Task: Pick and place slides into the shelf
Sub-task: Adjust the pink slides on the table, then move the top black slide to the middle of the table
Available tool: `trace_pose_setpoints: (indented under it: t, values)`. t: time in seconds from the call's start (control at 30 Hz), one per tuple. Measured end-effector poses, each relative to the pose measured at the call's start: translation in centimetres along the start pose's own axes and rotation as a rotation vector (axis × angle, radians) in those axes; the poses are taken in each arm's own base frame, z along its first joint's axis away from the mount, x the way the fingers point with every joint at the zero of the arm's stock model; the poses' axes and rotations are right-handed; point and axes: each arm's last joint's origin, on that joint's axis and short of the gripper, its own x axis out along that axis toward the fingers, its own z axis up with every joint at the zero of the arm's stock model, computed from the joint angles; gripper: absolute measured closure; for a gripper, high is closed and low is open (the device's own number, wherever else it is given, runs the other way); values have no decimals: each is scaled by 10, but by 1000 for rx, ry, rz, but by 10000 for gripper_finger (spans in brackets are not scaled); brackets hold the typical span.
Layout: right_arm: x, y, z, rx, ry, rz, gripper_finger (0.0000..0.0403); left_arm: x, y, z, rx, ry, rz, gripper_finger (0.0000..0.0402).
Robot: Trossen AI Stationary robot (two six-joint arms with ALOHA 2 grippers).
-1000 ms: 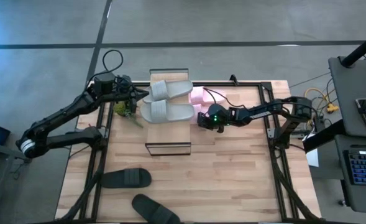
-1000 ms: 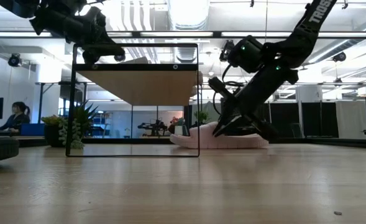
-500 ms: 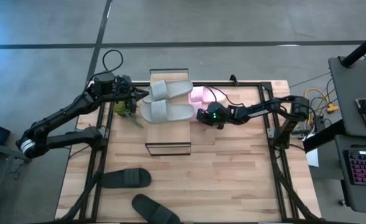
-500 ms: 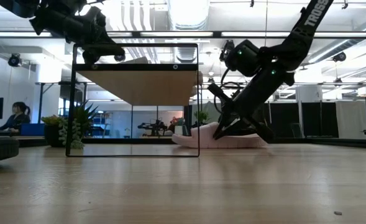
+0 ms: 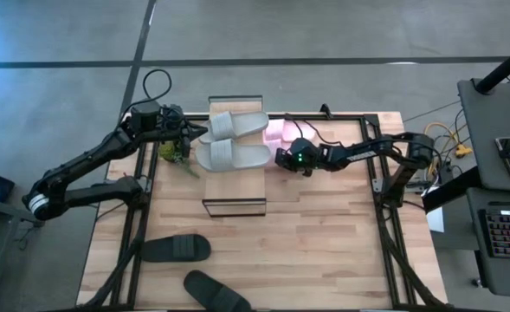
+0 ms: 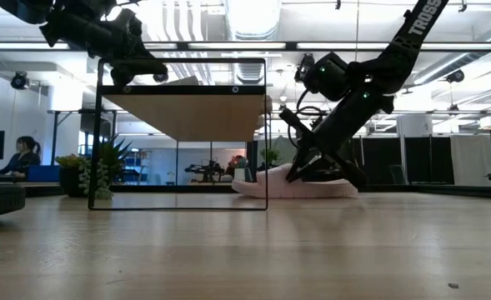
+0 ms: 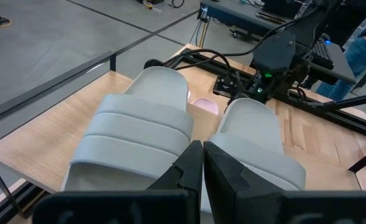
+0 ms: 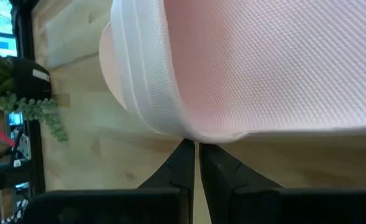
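seeing my right gripper [image 5: 282,159] clenched at the edge of a pink slide [image 5: 278,133], fingers pinched tight with the strap's rim against their tips; can't tell if it truly grips it. the pink slide lies on the table [image 5: 324,243] just beside the shelf [image 5: 234,192], on its right. two grey slides [image 5: 231,140] sit side by side on the shelf's plank top. my left gripper [image 5: 190,133] is clenched too, holding nothing, at the shelf's left edge near the grey pair. two black slides [image 5: 175,248] lie close together at the table's near left corner. small plant [image 5: 173,154] left of the shelf.
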Motion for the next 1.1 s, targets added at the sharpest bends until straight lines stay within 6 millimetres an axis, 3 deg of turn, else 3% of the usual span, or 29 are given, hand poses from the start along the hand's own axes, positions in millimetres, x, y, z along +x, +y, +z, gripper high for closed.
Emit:
trace_pose_setpoints:
  t: [0.13,0.37,0.6,0.77,0.9,1.1]
  values:
    - [-6,5,0,-13,38,34,385,0,0,0,0,-1,0,402]
    - [-36,26,-18,-80,173,143,385,-2,-1,1,2,-6,-1,402]
    - [-72,27,-57,-199,324,70,385,-2,-3,-2,-14,28,-88,402]
    - [-97,25,-80,-147,222,-1,383,-5,-8,-12,-67,121,-208,402]
    - [-114,20,-92,-124,177,-42,368,-19,-16,-14,-101,155,-216,402]
    - [-127,13,-106,-169,210,-84,324,-61,-48,21,-135,-5,-263,402]
